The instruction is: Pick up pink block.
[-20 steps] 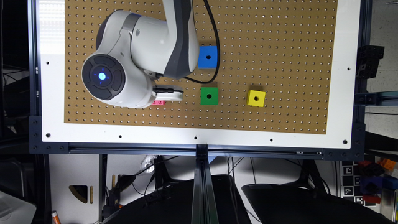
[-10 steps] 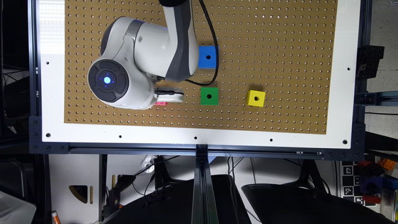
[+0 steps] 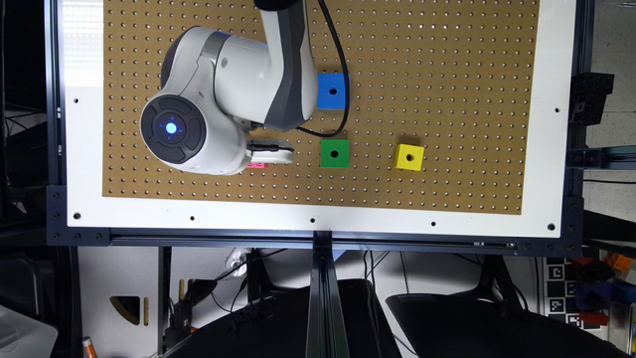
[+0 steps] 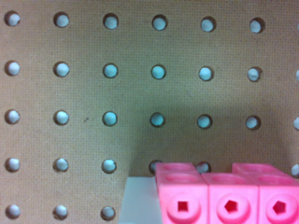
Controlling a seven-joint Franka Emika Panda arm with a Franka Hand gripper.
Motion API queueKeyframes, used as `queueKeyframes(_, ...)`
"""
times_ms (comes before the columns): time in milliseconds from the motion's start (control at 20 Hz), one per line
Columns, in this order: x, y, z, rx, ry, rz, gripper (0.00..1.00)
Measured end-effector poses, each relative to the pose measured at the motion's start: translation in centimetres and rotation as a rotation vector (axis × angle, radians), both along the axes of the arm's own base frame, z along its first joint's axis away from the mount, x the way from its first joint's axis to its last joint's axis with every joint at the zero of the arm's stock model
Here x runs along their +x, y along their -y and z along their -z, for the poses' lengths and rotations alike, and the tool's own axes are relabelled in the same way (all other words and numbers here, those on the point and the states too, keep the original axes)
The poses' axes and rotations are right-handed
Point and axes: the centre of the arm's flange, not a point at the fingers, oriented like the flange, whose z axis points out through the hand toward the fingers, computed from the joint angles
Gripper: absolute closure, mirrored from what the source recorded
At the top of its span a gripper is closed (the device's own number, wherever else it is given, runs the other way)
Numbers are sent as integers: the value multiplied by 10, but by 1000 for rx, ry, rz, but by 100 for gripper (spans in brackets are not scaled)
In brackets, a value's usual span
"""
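Note:
The pink block (image 3: 257, 164) lies on the brown pegboard (image 3: 447, 74), and just a thin pink sliver of it peeks out from under the white gripper (image 3: 271, 152). The gripper hangs directly over it, at the end of the bulky white arm. In the wrist view the pink block (image 4: 229, 196) is very close. Its studded top and a side row of holes are visible, resting on the pegboard (image 4: 84, 93). The gripper has been told to close.
A green cube (image 3: 334, 153) sits just toward the exterior view's right of the gripper. A yellow cube (image 3: 409, 157) is farther right, and a blue cube (image 3: 333, 91) is right beside the arm. A black cable (image 3: 343, 99) loops past the blue cube. A white border (image 3: 318, 211) frames the board.
The arm's large round joint has shifted slightly toward the exterior view's right and down. The gripper has stayed over the pink block.

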Motion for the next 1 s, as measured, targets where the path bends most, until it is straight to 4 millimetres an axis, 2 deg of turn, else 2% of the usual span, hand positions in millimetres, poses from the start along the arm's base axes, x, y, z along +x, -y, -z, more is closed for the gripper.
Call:
queueKeyframes(150, 1, 1, -5, -1, 2, 1, 100)
queueKeyframes(600, 0, 2, -95, -7, -9, -2, 100)
queueKeyframes(800, -2, 2, -115, -10, -6, -2, 100)
queueKeyframes(1000, -6, 0, -150, -14, -1, -3, 100)
